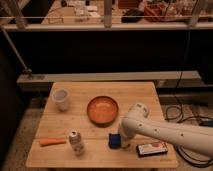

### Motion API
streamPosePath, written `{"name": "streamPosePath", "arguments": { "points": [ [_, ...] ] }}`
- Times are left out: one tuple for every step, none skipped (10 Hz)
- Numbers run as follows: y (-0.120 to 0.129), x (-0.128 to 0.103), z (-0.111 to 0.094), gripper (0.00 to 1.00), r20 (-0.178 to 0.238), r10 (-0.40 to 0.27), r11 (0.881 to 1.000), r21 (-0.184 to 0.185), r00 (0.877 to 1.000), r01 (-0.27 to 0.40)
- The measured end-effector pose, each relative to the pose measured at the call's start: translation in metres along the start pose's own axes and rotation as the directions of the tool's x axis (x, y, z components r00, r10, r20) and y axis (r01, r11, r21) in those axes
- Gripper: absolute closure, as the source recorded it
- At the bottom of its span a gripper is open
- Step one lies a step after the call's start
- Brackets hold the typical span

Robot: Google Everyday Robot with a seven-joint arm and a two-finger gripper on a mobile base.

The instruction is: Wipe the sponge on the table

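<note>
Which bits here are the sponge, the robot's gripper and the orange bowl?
sponge (pixel 114 141), camera view, its dark-blue front face.
gripper (pixel 120 142), camera view, its tip, right beside the sponge.
bowl (pixel 102 110), camera view, middle of its orange inside.

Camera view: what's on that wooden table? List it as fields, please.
table: light wooden planks
cup: pale, back left
bowl: orange, centre
carrot: front left
can: upright, right of carrot
box: red-and-white, flat, front right
sponge: dark blue, front, between can and box
arm: white, reaching from the right
pincer: low at the sponge's right side
</note>
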Motion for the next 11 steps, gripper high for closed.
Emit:
{"name": "streamPosePath", "arguments": {
  "points": [
    [0.012,0.004,-0.001,1.0,0.002,0.009,1.0,-0.007,1.0,-0.009],
    [0.023,0.006,-0.002,1.0,0.006,0.016,1.0,-0.015,1.0,-0.016],
    [0.037,0.003,-0.002,1.0,0.01,0.003,1.0,-0.028,1.0,-0.003],
    [0.049,-0.007,-0.001,1.0,0.016,-0.025,0.999,-0.043,1.0,0.026],
    [0.053,-0.016,0.0,1.0,0.02,-0.047,0.998,-0.05,0.999,0.048],
    [0.056,-0.03,0.001,1.0,0.026,-0.075,0.995,-0.059,0.997,0.077],
    [0.059,-0.044,0.004,1.0,0.029,-0.108,0.991,-0.074,0.994,0.11],
    [0.059,-0.058,0.006,1.0,0.035,-0.144,0.986,-0.081,0.989,0.146],
    [0.058,-0.07,0.007,1.0,0.042,-0.172,0.981,-0.082,0.984,0.175],
    [0.057,-0.088,0.008,1.0,0.05,-0.216,0.972,-0.084,0.975,0.22],
    [0.055,-0.099,0.007,1.0,0.055,-0.244,0.965,-0.08,0.968,0.248]
  ]
}}
